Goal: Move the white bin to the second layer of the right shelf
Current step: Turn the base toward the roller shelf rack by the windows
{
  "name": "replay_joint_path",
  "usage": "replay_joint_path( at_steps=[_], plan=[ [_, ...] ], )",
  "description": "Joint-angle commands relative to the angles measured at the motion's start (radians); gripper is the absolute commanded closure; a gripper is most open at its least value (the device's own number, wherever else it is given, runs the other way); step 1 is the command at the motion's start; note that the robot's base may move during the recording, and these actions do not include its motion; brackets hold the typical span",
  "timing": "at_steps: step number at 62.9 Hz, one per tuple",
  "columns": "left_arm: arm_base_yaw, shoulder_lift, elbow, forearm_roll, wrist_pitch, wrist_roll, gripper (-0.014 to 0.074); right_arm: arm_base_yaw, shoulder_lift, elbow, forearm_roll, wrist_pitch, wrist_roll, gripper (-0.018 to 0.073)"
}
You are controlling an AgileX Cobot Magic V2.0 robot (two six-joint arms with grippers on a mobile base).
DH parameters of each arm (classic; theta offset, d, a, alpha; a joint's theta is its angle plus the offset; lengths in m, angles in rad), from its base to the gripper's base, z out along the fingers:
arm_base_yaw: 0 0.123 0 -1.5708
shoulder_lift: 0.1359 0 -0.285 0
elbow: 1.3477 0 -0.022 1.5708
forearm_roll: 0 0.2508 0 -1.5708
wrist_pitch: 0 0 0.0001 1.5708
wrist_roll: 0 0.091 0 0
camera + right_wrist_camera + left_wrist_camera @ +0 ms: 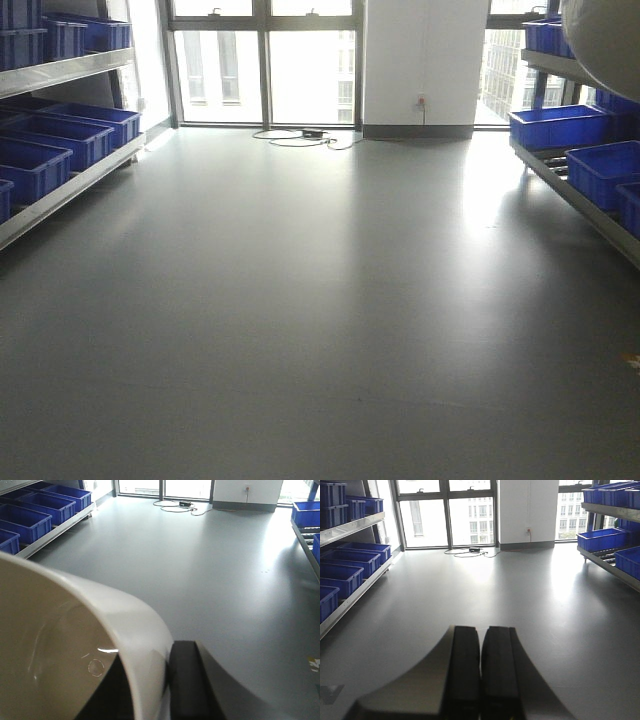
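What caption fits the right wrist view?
Right end effector grips cream-white glossy plastic bin over grey floor near blue plastic crates.

Exterior front-facing: looks level along the grey floor [320, 330] toward the far windows [305, 75], with racks [70, 187] of blue crates [560, 125] on both sides. Left wrist: faces the same way from just behind the closed left gripper [481, 675], sharing windows, coiled cable [470, 552] and both racks. Right wrist: tilts slightly down, pressed close against the white bin [135, 625] clamped in the right gripper [152, 680]; shares floor, cable and left crates with the others.
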Motion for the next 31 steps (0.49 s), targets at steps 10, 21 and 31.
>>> replay_joint_path(
  at_steps=[10, 21, 31],
  plan=[
    [-0.004, -0.014, 0.037, -0.005, -0.084, -0.004, 0.0512, -0.006, 0.003, -0.033, -0.006, -0.100, -0.003, 0.0502],
    [-0.004, -0.014, 0.037, -0.005, -0.084, -0.004, 0.0512, -0.006, 0.003, -0.033, -0.006, -0.100, -0.003, 0.0502],
    [-0.004, -0.014, 0.037, -0.005, -0.084, -0.004, 0.0512, -0.006, 0.003, -0.033, -0.006, -0.100, -0.003, 0.0502]
  ],
)
